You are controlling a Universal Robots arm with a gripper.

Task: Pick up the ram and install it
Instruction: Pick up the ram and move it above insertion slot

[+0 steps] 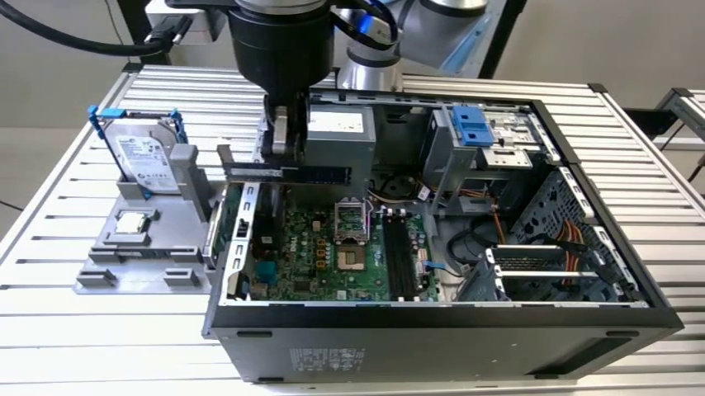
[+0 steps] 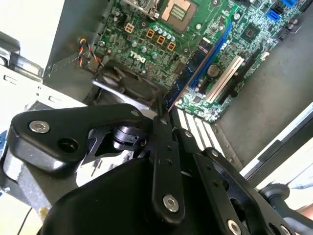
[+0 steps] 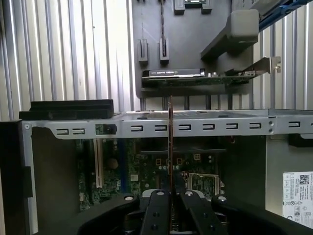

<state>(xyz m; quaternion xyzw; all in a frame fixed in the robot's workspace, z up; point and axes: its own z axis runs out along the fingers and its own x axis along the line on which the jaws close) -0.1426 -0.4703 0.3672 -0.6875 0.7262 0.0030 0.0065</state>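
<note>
So the black two-finger tool (image 1: 284,155) is clamped on the ram (image 1: 326,174), that slim dark-green circuit stick with black chips. It's held in the air over the open black computer case (image 1: 441,326). In the exterior view the long black memory slots (image 1: 397,257) sit around 4 o'clock from it. My worry: the stick lies crosswise to those slots, so a sloppy turn or tilt could jam it, or clip the grey metal rail (image 3: 210,127).

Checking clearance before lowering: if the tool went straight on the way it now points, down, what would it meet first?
Likely the case's grey metal rail, and the ram that the tool holds would touch it first; depth is unclear.
</note>
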